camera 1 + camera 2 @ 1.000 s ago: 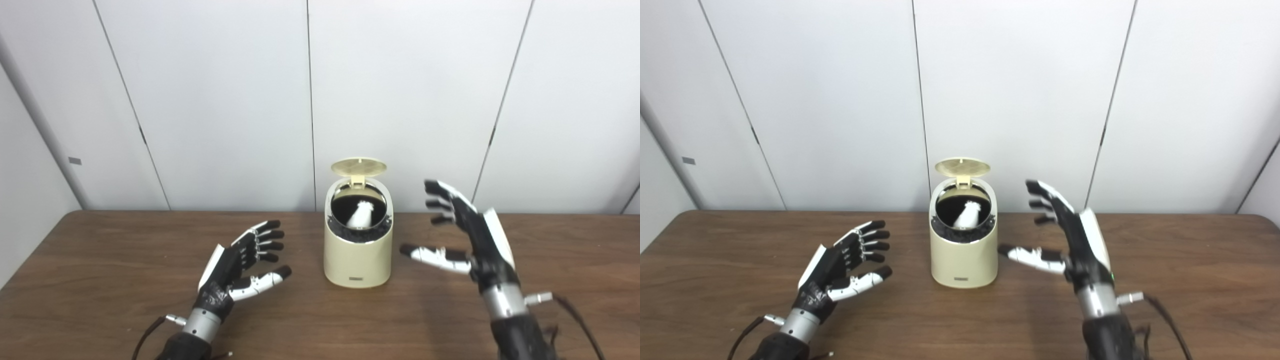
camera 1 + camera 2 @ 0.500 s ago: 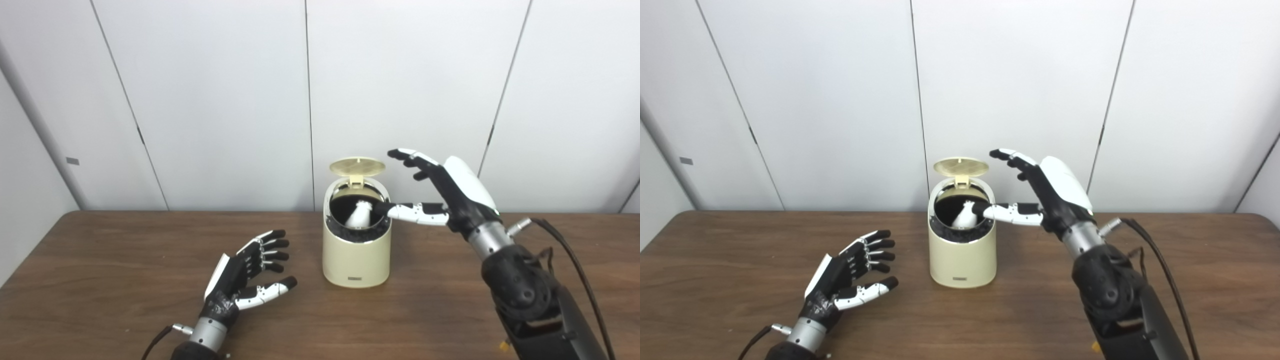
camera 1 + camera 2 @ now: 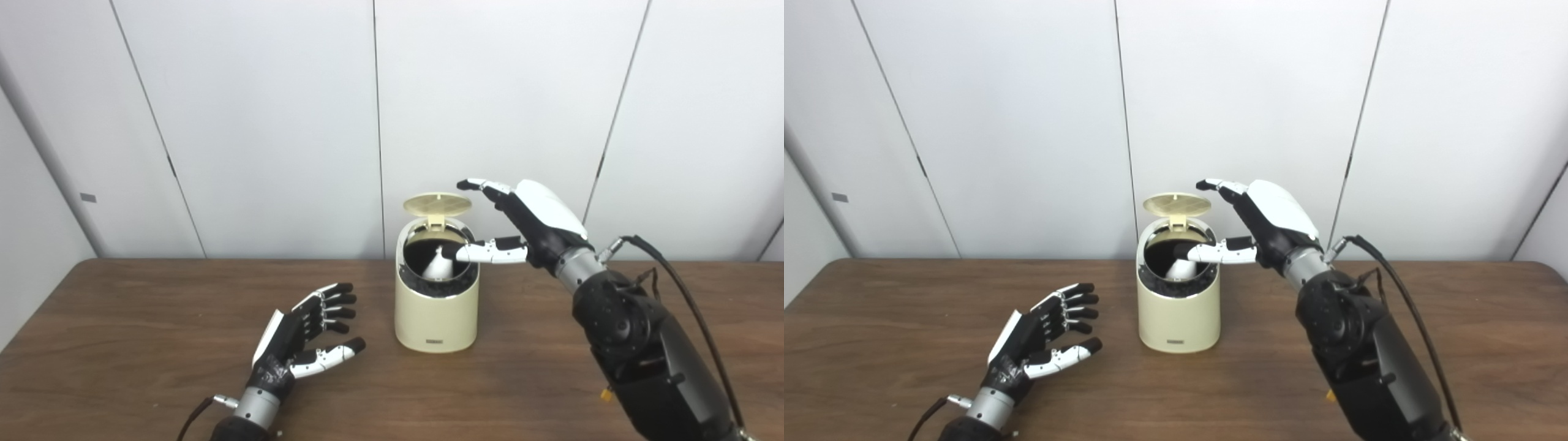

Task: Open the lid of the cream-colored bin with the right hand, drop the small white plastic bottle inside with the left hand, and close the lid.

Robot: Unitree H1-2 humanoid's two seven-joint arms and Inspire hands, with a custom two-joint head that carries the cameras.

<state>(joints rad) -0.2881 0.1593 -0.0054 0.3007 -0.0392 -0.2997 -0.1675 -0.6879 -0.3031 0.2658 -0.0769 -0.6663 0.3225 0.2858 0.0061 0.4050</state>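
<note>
cream bin (image 3: 436, 309) sits mid-table (image 3: 122, 343), lid (image 3: 437, 203) flipped up at the back, roughly level above the rim, hinge at rear. small white bottle (image 3: 437, 266) is inside the bin, leaning, neck up, against dark liner. only partly visible past the thumb in right eye view.

r hand (image 3: 533, 223) is raised beside the bin's right side at lid height, palm down, white back shell up. fingers (image 3: 484, 185) spread and stretched toward the lid's right edge, tips just above/beside it; can't tell if touching. thumb reaches across the bin's opening over the bottle. holds nothing, wide open.

l hand (image 3: 1041, 337) low over the table, left-front of the bin, well apart from it. palm turned inward toward the bin, fingers loosely splayed, thumb pointing right. empty, open. can't tell if it rests on the wood or hovers.

cable (image 3: 692, 306) loops off r forearm. white wall panels (image 3: 257, 122) behind.
</note>
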